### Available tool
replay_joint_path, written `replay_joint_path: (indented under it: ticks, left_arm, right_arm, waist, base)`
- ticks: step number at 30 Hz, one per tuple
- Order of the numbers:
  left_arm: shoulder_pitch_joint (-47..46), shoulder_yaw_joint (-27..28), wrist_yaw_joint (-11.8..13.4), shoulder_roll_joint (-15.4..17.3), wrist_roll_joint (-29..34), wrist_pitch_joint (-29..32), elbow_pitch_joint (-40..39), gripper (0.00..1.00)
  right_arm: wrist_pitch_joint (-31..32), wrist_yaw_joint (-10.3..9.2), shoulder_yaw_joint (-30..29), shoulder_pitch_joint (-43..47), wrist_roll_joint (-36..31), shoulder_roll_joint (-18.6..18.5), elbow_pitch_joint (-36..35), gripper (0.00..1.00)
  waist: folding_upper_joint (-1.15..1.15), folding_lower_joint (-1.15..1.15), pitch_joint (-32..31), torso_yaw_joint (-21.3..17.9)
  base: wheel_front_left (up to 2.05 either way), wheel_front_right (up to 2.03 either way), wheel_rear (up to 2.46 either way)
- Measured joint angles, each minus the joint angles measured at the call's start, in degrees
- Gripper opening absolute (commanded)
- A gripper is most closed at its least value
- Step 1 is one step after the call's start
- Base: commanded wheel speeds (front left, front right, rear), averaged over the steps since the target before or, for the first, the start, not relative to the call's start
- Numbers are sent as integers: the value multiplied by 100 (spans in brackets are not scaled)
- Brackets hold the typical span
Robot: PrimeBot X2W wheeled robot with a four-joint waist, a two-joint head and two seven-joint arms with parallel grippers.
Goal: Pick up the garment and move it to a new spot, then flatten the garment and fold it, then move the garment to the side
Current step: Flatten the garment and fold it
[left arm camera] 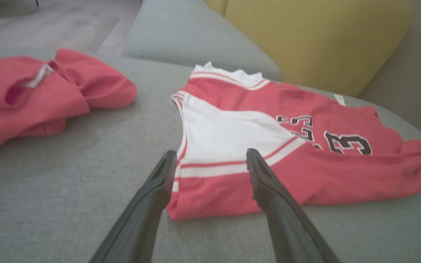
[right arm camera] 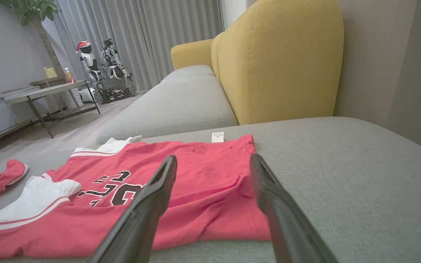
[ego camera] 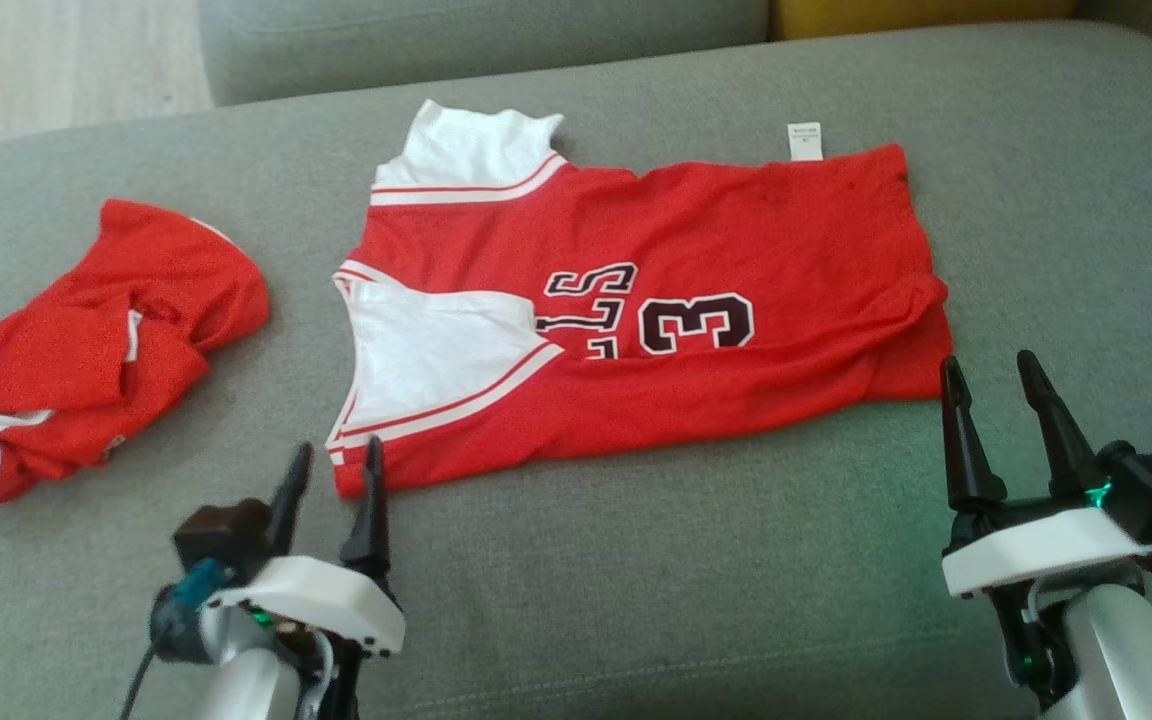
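Two empty pairs of fingers (left arm camera: pixel 265 186) stand apart: left gripper (ego camera: pixel 338 445) at the garment's (ego camera: pixel 736 250) near-left corner, right gripper (ego camera: pixel 989 358) at its near-right; its long axis runs side to side.

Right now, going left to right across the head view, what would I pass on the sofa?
crumpled red garment → left gripper → red and white jersey → right gripper
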Motion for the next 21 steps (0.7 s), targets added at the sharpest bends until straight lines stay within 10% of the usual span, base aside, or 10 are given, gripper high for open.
replay_joint_path:
  ticks: [18,19,21]
  left_arm:
    - [-1392,82,332,-32,97,-55,2611,100]
    - [-1476,76,298,-32,96,-55,2713,88]
    - [-1619,54,227,-32,96,-55,2853,0]
  right_arm:
    - [0,0,1,-127,16,7,-2,100]
    - [0,0,-4,-129,16,7,-2,100]
    - [0,0,-16,-135,18,9,0,100]
  waist:
    - [0,0,404,-369]
    - [0,0,415,-376]
    - [0,0,428,-376]
  base:
    - [0,0,0]
    - [0,0,0]
    - [0,0,0]
